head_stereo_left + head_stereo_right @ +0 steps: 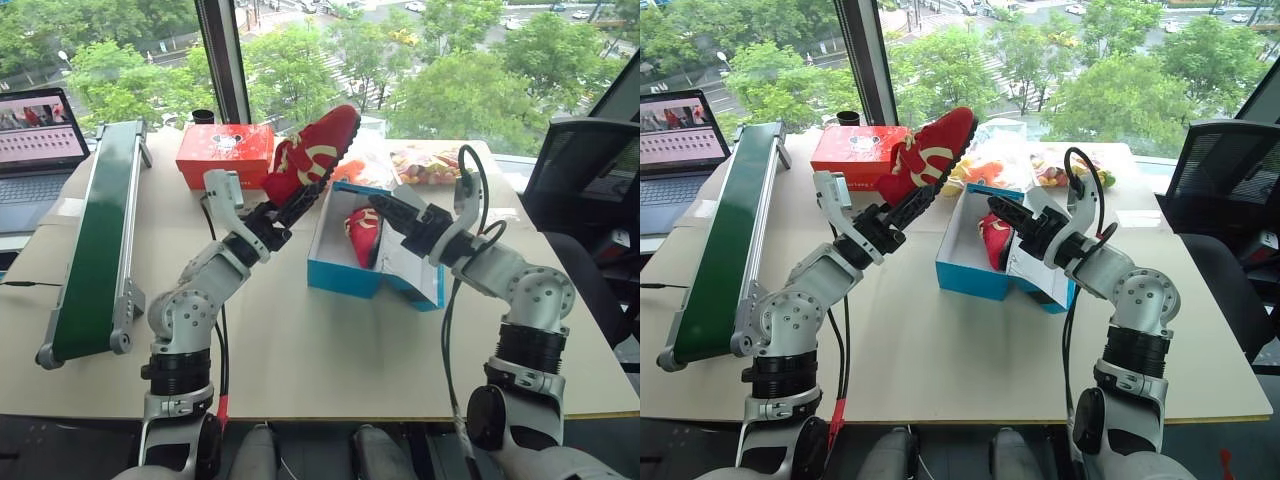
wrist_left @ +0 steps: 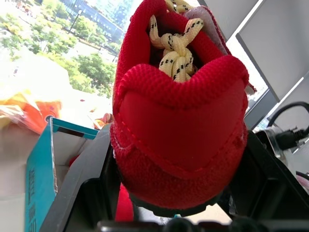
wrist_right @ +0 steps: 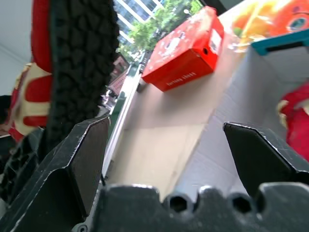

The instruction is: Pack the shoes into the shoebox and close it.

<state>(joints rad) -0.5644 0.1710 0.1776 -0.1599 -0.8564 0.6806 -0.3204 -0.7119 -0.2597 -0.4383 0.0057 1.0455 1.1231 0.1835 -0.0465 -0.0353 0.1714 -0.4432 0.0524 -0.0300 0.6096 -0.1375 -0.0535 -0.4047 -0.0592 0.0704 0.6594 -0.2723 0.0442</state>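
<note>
My left gripper (image 1: pixel 280 212) is shut on the heel of a red shoe (image 1: pixel 312 152), holding it in the air with the toe tilted up, just left of the shoebox. In the left wrist view the shoe's heel (image 2: pixel 181 130) sits between the black fingers. The light-blue shoebox (image 1: pixel 345 276) stands open on the table with its lid (image 1: pixel 415 272) hanging toward my right. A second red shoe (image 1: pixel 362 235) lies inside it. My right gripper (image 1: pixel 388 212) hovers open over the box, with nothing between its fingers (image 3: pixel 89 159).
A red box (image 1: pixel 225 152) with a cartoon print stands behind the raised shoe. Bagged orange and yellow toys (image 1: pixel 428 162) lie behind the shoebox. A green conveyor (image 1: pixel 100 235) runs along the left, a laptop (image 1: pixel 35 140) beyond it. A black chair (image 1: pixel 585 170) stands at right.
</note>
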